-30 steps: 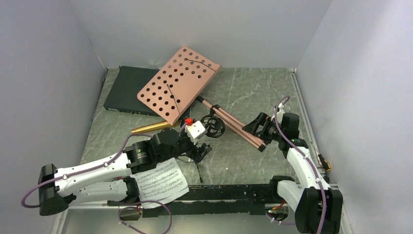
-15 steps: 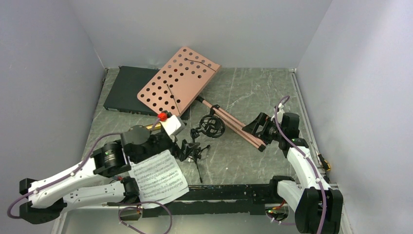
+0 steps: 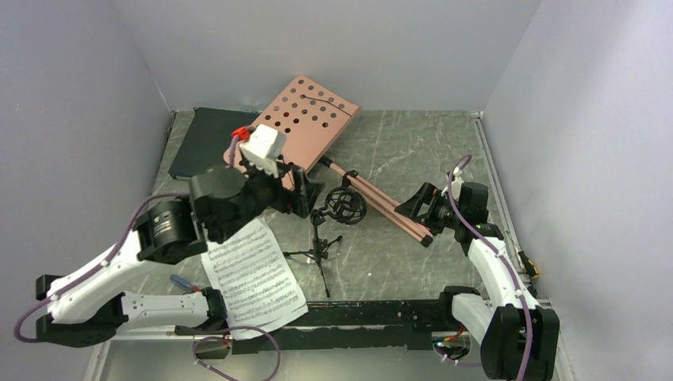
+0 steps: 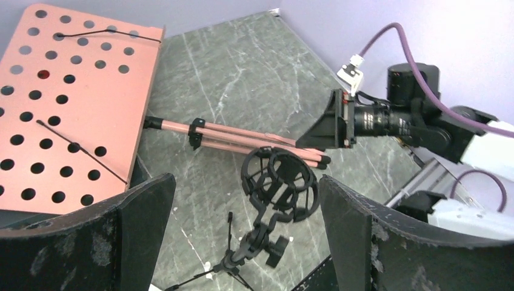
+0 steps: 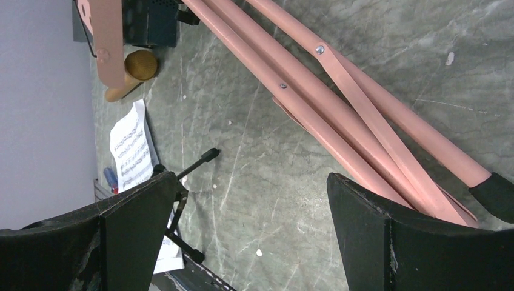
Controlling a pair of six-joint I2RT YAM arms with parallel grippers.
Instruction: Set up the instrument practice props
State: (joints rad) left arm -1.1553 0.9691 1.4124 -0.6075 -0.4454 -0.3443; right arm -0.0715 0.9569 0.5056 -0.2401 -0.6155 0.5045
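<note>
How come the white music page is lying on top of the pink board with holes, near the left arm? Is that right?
Not quite. The music page is near the left arm, but it lies flat on the table, not on the pink board. The top view shows the page well apart from the board.

Nothing readable here tbh. The sheet-music page [image 3: 254,278] has printed staves, but they're way too small to read.
</note>
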